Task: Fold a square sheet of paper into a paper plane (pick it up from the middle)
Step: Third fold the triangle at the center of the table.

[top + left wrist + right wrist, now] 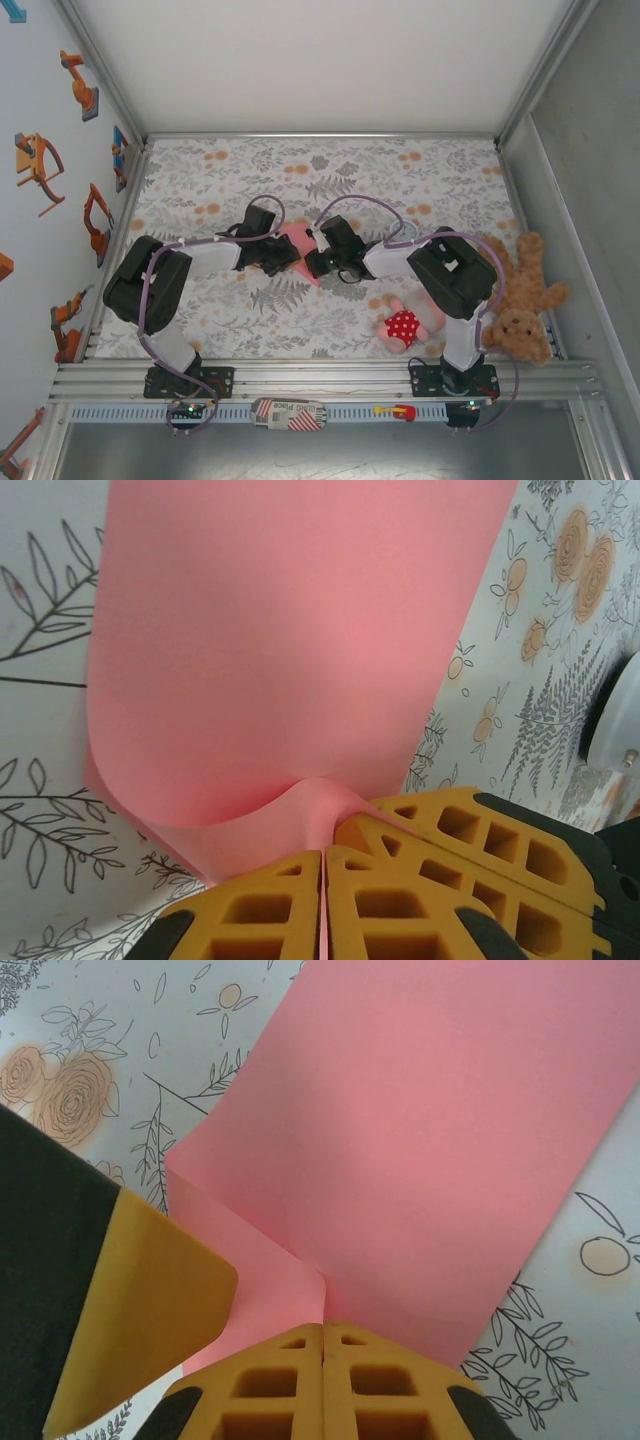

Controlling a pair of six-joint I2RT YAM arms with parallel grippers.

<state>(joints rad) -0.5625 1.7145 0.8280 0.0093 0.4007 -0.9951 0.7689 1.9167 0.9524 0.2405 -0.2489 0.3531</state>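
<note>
The salmon-pink sheet of paper [296,240] is at the middle of the floral table, between the two wrists, and bends upward along a crease. My left gripper [289,253] is shut on its edge; in the left wrist view the paper [280,640] puckers where it enters the closed yellow fingertips [327,865]. My right gripper [313,262] is shut on the same edge right beside it, with the paper [440,1130] rising from its tips [323,1332]. Each wrist view shows the other gripper's yellow finger [480,840] [150,1300] close by.
A pink plush doll in a red dotted dress [405,322] lies at the near right, beside a brown teddy bear [522,300] against the right wall. An aluminium rail [320,375] runs along the near edge. Walls close in the left, back and right.
</note>
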